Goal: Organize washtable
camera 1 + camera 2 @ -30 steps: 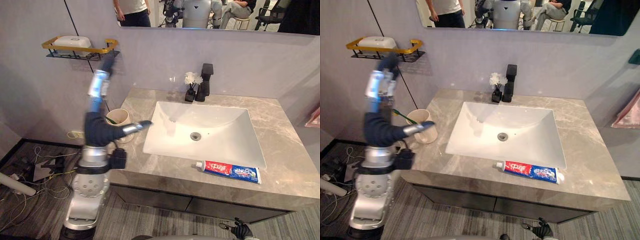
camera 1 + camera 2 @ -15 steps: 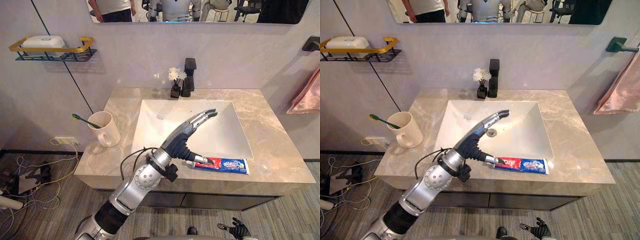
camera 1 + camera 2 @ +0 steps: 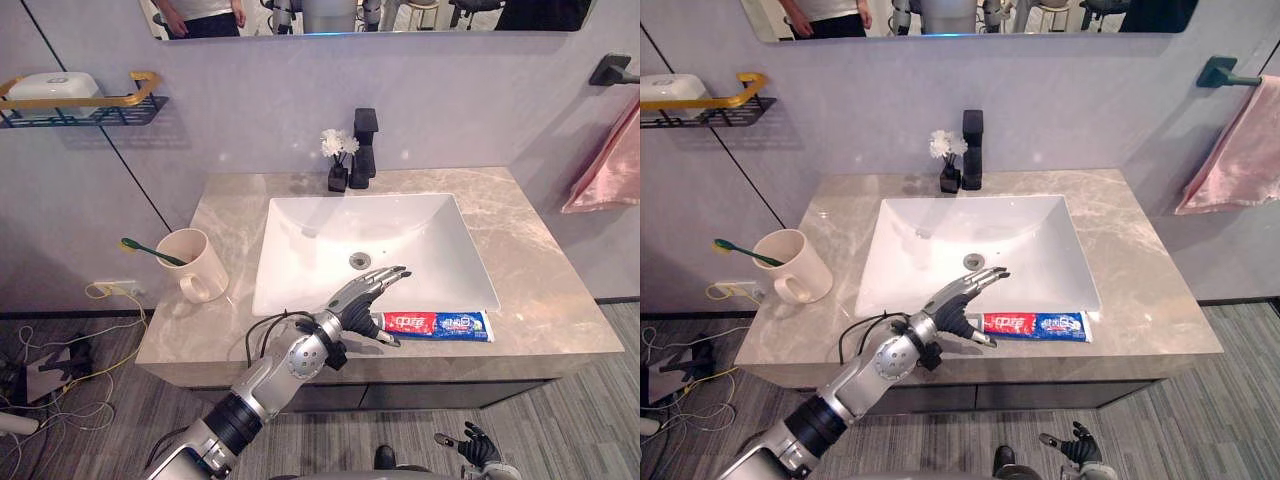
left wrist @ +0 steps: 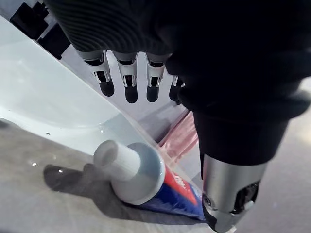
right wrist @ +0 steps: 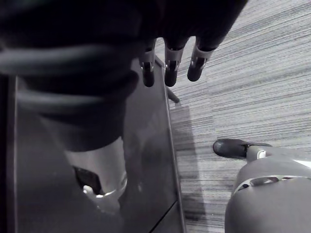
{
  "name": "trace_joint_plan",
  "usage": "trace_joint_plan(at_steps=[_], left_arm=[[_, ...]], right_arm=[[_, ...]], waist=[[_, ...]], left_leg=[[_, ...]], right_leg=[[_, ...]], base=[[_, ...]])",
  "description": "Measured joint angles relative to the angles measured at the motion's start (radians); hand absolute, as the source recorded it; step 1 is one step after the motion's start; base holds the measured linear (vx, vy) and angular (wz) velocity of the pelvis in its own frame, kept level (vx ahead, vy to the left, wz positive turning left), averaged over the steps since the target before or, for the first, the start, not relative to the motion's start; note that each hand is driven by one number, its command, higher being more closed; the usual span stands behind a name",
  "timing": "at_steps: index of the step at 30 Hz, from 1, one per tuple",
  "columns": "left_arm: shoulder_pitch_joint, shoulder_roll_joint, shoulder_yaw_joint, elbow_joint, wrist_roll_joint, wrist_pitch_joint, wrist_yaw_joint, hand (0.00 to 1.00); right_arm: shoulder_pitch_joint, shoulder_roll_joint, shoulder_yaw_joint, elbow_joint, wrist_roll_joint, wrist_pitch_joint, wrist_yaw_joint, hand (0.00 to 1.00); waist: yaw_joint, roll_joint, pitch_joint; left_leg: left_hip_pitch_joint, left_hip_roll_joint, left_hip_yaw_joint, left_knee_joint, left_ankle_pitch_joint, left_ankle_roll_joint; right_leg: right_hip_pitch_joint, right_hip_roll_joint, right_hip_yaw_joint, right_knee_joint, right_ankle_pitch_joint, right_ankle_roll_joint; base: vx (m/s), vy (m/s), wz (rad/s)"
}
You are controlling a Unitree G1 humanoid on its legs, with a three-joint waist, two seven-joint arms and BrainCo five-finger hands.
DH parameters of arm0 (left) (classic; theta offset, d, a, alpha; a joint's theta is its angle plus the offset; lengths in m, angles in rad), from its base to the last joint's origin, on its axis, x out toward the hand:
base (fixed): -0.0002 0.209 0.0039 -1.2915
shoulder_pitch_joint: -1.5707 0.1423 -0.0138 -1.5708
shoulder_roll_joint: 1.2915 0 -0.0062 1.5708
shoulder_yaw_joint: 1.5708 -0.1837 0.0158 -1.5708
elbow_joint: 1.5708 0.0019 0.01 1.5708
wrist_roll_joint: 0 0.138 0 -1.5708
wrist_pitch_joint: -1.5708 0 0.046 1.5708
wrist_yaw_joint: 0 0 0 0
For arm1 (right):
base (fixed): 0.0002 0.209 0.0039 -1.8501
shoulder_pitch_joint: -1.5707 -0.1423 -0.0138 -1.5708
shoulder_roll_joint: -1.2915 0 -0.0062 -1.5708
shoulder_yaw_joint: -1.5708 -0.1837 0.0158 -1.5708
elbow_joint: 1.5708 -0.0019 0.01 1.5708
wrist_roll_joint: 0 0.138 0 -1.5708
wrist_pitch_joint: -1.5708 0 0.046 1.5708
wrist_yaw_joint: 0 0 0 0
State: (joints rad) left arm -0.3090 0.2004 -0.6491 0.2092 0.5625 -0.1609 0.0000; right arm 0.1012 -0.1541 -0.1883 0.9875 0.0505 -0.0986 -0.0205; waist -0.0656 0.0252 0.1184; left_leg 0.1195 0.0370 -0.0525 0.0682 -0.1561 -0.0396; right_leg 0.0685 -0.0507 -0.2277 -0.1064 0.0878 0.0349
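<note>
The left hand (image 3: 358,305) has silver fingers (dark-tipped) and dark ribbed cover.

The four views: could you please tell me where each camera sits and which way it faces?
Left eye view: on the head, looking down at the washtable; left hand open by the cap end of the toothpaste, right hand low.
Right eye view: same head, slightly rightward; same scene, pink towel on the wall.
Left wrist view: on the left wrist, looking along straight fingers at toothpaste and sink.
Right wrist view: on the right wrist, facing floor and cabinet front.
Shared: both eyes and the left wrist show the toothpaste.
</note>
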Motion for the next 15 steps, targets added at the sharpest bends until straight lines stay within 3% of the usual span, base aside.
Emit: trace_joint_plan(at_steps=[15], left_arm=[[-0.105,-0.033,-0.018,0.084,0.071,0.000,0.030,0.00]], right_arm=[[-0.032,0.008,0.000,0.002,0.001,0.000,-0.002,0.00]], waist=[[-0.031,0.000,0.026]], left_leg=[[0.019,0.001,0.014,-0.024,0.006,-0.011]], right_leg=[[0.002,-0.001,0.006,0.000,-0.002,0.002]], base=[[0.00,0.004,-0.01]])
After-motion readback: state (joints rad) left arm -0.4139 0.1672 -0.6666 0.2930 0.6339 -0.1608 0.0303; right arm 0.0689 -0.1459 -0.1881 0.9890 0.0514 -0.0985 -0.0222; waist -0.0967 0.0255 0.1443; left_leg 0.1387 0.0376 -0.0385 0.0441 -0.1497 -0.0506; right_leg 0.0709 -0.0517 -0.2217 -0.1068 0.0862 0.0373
